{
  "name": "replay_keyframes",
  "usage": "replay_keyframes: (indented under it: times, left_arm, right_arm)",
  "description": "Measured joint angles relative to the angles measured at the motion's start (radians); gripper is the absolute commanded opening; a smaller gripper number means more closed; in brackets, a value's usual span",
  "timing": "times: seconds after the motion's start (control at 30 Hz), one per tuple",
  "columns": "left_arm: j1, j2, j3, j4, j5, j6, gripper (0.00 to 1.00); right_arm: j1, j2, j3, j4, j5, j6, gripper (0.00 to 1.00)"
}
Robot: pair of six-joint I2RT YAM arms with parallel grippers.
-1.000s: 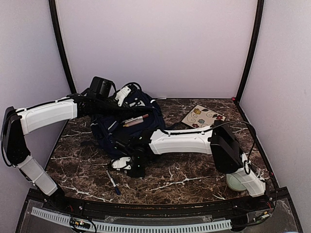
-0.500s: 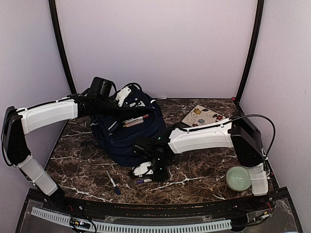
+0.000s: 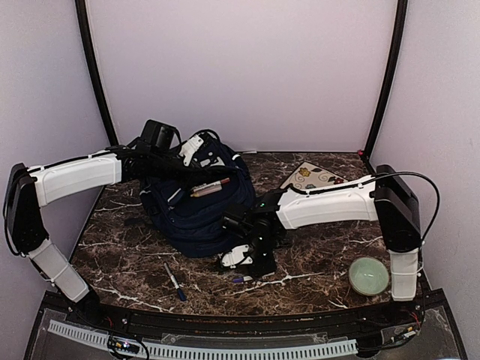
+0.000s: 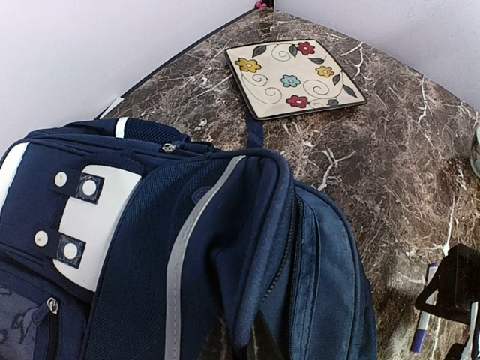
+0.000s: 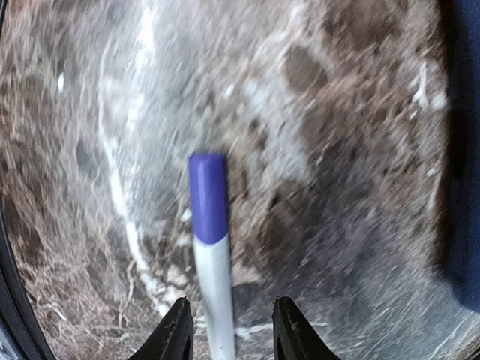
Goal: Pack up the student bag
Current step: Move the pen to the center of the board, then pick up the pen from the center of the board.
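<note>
Top view: the left arm sweeps in from the left, forearm level, and the left gripper sits at the top of the bag, clamped tight. The bag lies on the table at rear left, two pens on it. The right arm bends across from the right, wrist pointing straight down, right gripper over a marker just in front of the bag. A pen lies to the left, a bowl at near right and a plate at the back.

Left wrist: a fold of the bag runs down to the bottom edge, where it seems pinched. The plate lies beyond.

Right wrist: jaws apart, fingertips either side of the marker and not touching it. The marker lies flat, purple cap pointing away.
</note>
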Motion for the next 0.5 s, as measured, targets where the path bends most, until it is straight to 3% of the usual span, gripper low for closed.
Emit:
replay_keyframes:
  times: [0.23, 0.5]
  left_arm:
    - [0.0, 0.004, 0.0, 0.0, 0.007, 0.0, 0.0]
    - [0.0, 0.008, 0.0, 0.0, 0.01, -0.001, 0.0]
  right_arm:
    - [0.009, 0.072, 0.084, -0.018, 0.003, 0.029, 0.36]
    - [0.039, 0.081, 0.075, -0.053, 0.059, 0.043, 0.25]
